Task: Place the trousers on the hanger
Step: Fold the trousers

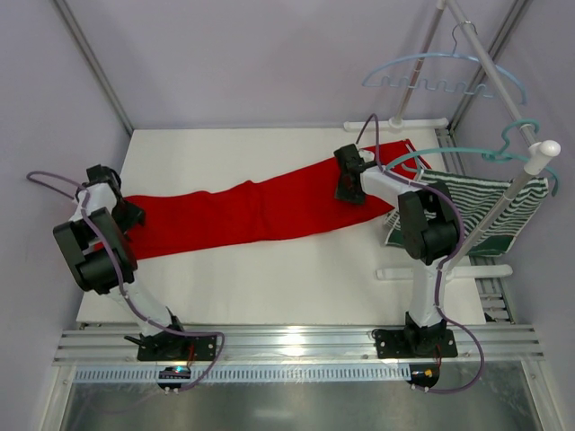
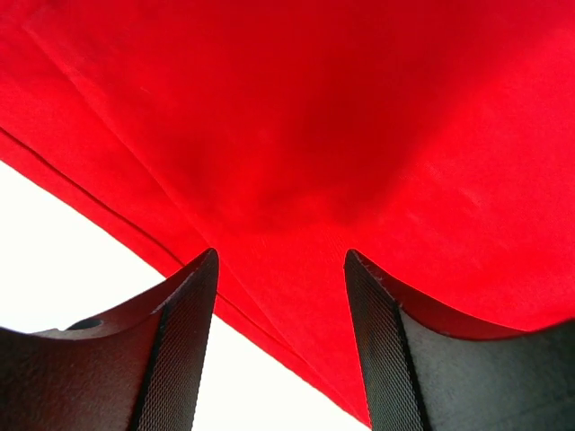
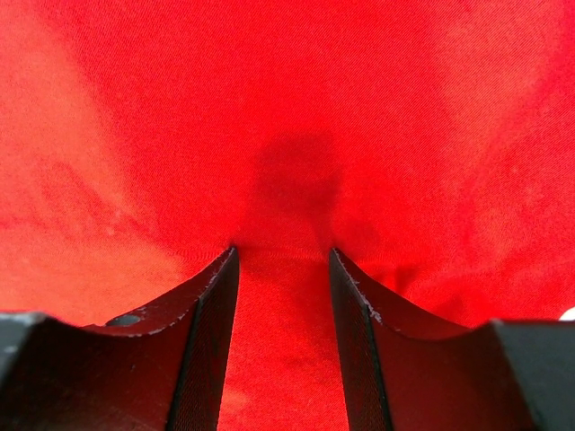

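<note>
The red trousers (image 1: pixel 243 211) lie flat and stretched across the white table (image 1: pixel 269 287), leg ends at the left and waist at the upper right. My left gripper (image 1: pixel 131 214) is open over the leg ends; in the left wrist view (image 2: pixel 280 253) its fingers straddle the cloth's edge (image 2: pixel 359 135). My right gripper (image 1: pixel 349 190) is open near the waist end; in the right wrist view (image 3: pixel 280 250) its fingertips press down on the red cloth (image 3: pixel 287 108). The pale blue hanger (image 1: pixel 431 65) hangs empty on the rack at the upper right.
A slanted rack pole (image 1: pixel 490 67) crosses the right side. A darker teal hanger (image 1: pixel 485 151) on it carries a green-and-white striped garment (image 1: pixel 490 215). The rack's white foot bars (image 1: pixel 440 269) lie on the table beside the right arm. Metal rails run along the near edge.
</note>
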